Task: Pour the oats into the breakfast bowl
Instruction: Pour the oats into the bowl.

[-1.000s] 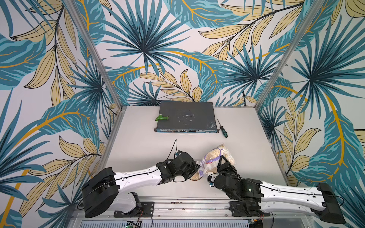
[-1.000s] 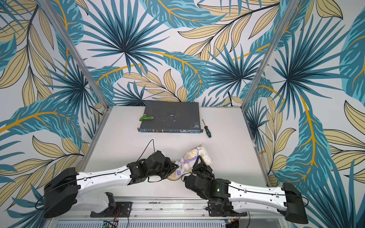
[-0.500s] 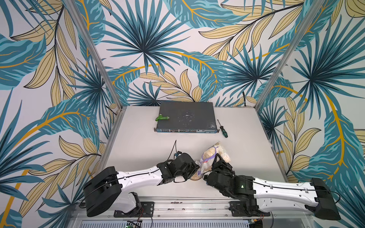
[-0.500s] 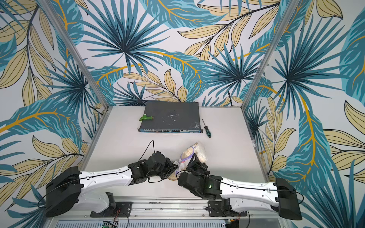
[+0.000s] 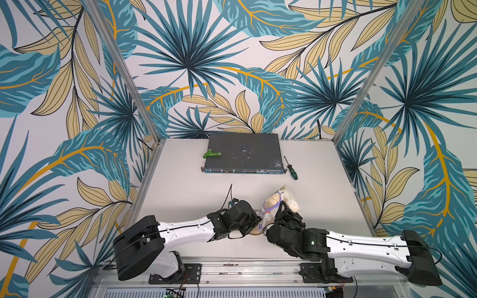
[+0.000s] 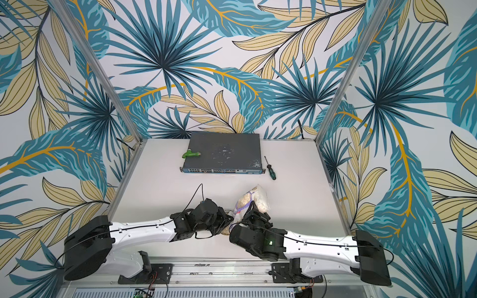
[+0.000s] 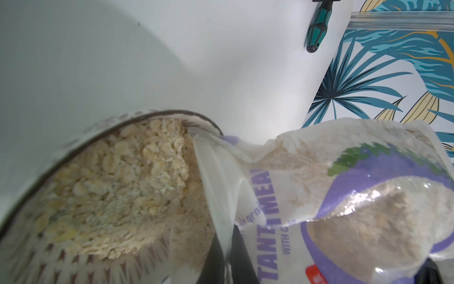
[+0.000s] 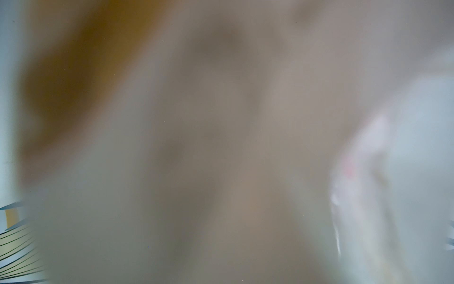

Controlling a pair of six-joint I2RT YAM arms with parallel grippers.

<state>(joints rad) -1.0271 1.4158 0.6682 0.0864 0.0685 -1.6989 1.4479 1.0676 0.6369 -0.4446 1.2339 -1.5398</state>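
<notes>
In both top views the left arm (image 5: 185,232) lies low and nearly level along the front of the bench (image 5: 180,196). It reaches from its base toward the middle, and the left end effector (image 5: 258,221) meets the mouth end of the oat pouch (image 5: 274,203). The right arm (image 5: 361,247) mirrors it from the opposite side. Its wrist is turned up and away, and the right end effector (image 5: 281,210) clasps the pouch's body with its fingers partway apart. The pouch slants with its sealed end raised toward the back and its mouth down over the bowl (image 5: 255,233) (only a sliver of it shows between the two wrists). Farther back sit a network switch (image 5: 244,154) and, just beside it, a screwdriver (image 5: 291,169).

From the left wrist, two dark fingers (image 7: 239,255) are pinched shut on the pouch's clear edge. The pouch's mouth dips just inside the bowl's rim (image 7: 152,113), and flakes (image 7: 118,186) fill the bowl only partway.

The right wrist view is a beige blur, with the pouch right against the lens.
</notes>
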